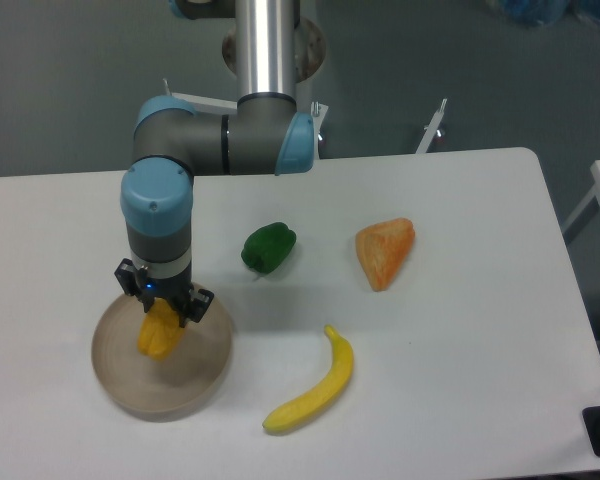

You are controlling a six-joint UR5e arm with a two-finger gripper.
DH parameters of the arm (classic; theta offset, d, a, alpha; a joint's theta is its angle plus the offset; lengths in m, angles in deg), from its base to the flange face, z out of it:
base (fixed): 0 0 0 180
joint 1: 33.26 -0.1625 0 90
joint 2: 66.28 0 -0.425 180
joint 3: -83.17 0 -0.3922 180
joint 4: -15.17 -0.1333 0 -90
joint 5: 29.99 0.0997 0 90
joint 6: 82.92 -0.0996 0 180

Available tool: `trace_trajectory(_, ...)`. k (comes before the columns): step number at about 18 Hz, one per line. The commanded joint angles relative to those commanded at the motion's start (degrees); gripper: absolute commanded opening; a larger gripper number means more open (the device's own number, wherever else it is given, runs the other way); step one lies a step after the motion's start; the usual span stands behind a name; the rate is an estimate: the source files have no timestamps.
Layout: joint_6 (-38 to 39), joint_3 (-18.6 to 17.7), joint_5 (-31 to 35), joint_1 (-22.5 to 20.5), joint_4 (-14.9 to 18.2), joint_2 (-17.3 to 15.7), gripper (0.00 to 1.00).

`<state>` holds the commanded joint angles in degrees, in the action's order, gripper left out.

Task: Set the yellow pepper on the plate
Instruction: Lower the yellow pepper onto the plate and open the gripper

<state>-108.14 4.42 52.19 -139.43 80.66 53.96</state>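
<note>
The yellow pepper (159,334) is a small golden-yellow blocky piece hanging in my gripper (163,318), which is shut on its top. It is over the round tan plate (205,375) at the front left of the table, above the plate's middle. I cannot tell whether the pepper touches the plate's surface. The arm comes down from the back, and its wrist hides the pepper's stem.
A green pepper (269,248) lies right of the arm. An orange wedge-shaped piece (385,251) lies further right. A long yellow banana (314,385) lies just right of the plate near the front. The table's right edge is at far right.
</note>
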Motion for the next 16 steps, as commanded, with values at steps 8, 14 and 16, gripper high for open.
trace_trajectory(8,-2.1,-2.8,0.2,0.5,-4.0,0.7,0.55)
trace_trajectory(14,-2.2,-3.0,1.8,0.8,-4.1,1.6,0.56)
trace_trajectory(16,-2.2,-3.0,1.8,0.9,-4.1,1.7,0.64)
